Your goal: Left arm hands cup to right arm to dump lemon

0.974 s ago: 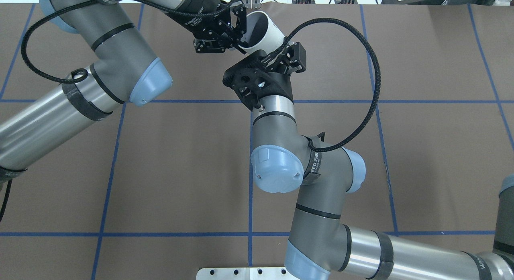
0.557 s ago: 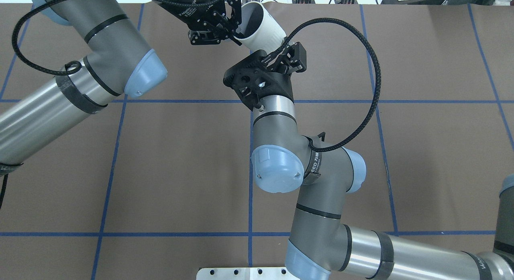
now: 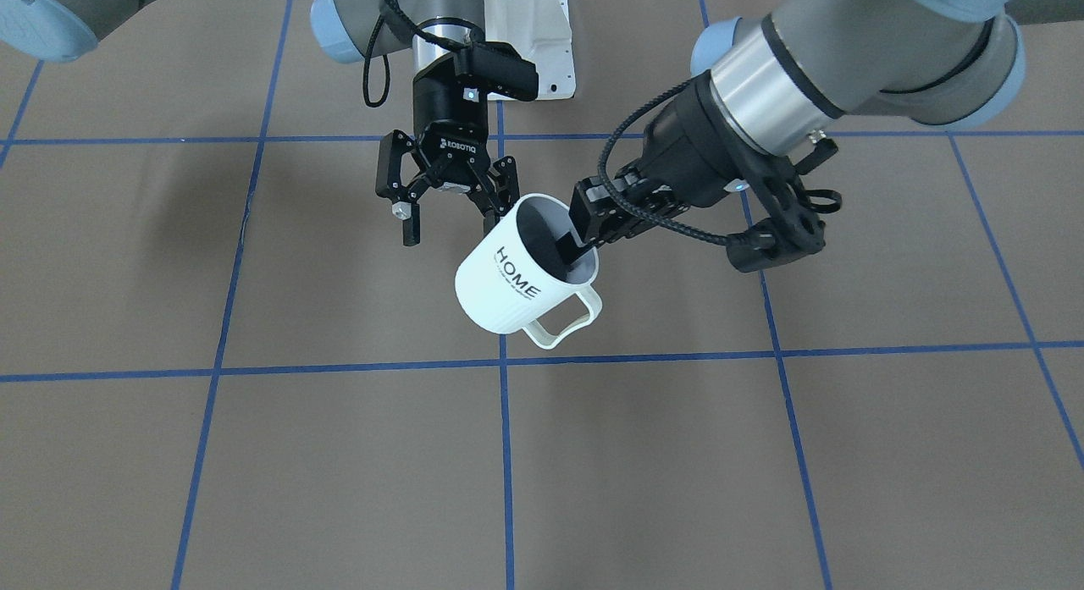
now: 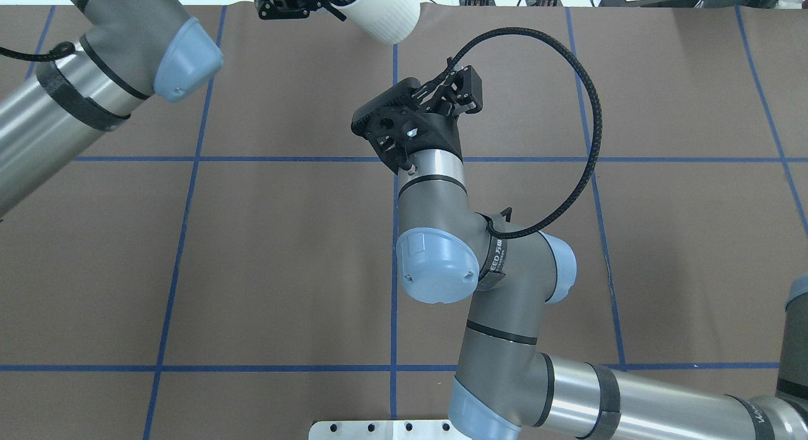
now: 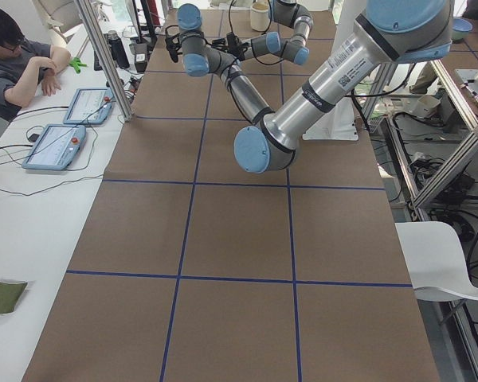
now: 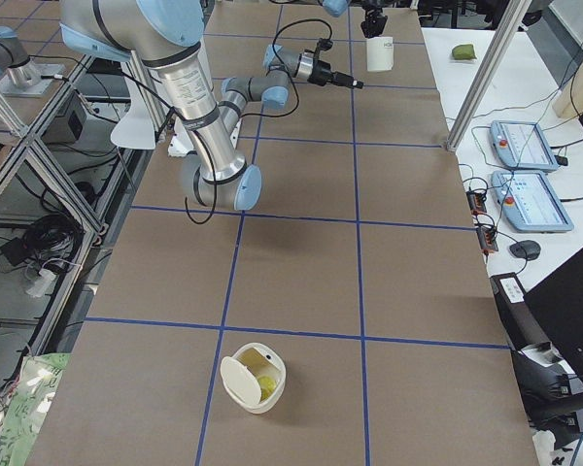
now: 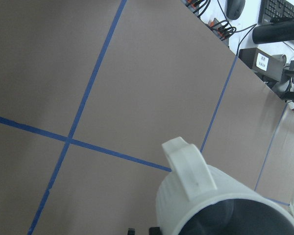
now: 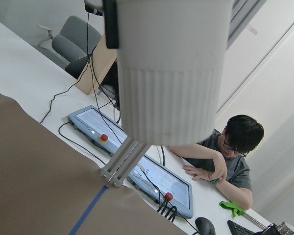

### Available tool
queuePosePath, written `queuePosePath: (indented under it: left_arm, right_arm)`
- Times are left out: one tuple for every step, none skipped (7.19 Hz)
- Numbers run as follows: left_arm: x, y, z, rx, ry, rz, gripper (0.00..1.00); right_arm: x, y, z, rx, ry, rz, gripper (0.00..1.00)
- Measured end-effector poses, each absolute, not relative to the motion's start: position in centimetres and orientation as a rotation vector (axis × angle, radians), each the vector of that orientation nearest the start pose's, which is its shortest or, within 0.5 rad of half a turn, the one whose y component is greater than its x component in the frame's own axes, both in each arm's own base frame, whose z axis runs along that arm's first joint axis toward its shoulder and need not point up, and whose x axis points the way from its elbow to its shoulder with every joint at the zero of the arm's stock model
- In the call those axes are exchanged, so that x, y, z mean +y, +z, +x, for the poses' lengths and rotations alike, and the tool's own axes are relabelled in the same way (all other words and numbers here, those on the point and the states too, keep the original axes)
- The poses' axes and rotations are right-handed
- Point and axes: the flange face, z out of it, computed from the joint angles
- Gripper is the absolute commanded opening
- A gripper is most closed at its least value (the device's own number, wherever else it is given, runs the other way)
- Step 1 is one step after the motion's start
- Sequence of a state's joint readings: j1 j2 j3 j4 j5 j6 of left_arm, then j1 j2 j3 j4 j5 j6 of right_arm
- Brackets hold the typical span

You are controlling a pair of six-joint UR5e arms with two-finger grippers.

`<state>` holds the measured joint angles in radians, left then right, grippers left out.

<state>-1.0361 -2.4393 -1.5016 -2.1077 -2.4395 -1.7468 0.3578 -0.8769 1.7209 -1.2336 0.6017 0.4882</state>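
Front-facing exterior: one cup (image 3: 500,289), white, ribbed, squarish handle, dark grey inside, black "HOME", tilted in mid-air. Its rim is pinched by the left gripper (image 3: 578,245), one finger inside the mouth, one outside. Jaws of the right gripper (image 3: 450,230) are spread wide; the cup sits just beside its nearer finger, contact unclear. Count: two grippers, one person (image 5: 16,79), two tablets (image 5: 88,105). Right-side exterior shows a white container (image 6: 257,408) on the table, well apart from both jaws, with a yellow-green piece (image 6: 265,386) inside. Overhead shows the right jaws.
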Motion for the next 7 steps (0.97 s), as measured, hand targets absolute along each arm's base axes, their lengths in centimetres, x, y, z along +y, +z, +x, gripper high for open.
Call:
queuePosePath:
  left_arm:
    - [-63.4,8.3,28.3,1.414,-0.458,-0.136,0.0]
    - [-65.2,9.6,26.9,1.397,-0.492,-0.125,0.0]
    - [-66.8,11.0,25.8,1.377,-0.509,-0.111,0.0]
    - [-68.2,12.6,25.1,1.354,-0.516,-0.096,0.0]
    - [-69.6,14.7,24.4,1.325,-0.515,-0.08,0.0]
    - [-70.5,17.4,23.4,1.295,-0.505,-0.058,0.0]
    - [-71.0,21.1,21.9,1.261,-0.483,-0.028,0.0]
  right_arm:
    - [-42.0,12.4,-50.6,-0.251,-0.038,1.332,1.0]
    - [-42.0,12.4,-50.5,-0.253,-0.036,1.332,0.95]
    - [-42.0,12.5,-50.4,-0.257,-0.03,1.33,0.84]
    - [-42.1,12.6,-50.4,-0.27,-0.014,1.326,0.97]
    - [-42.2,12.6,-50.2,-0.288,-0.001,1.32,1.0]
    - [-42.7,12.4,-49.4,-0.317,0.003,1.308,1.0]
    - [-43.7,11.9,-47.8,-0.365,0.0,1.289,1.0]
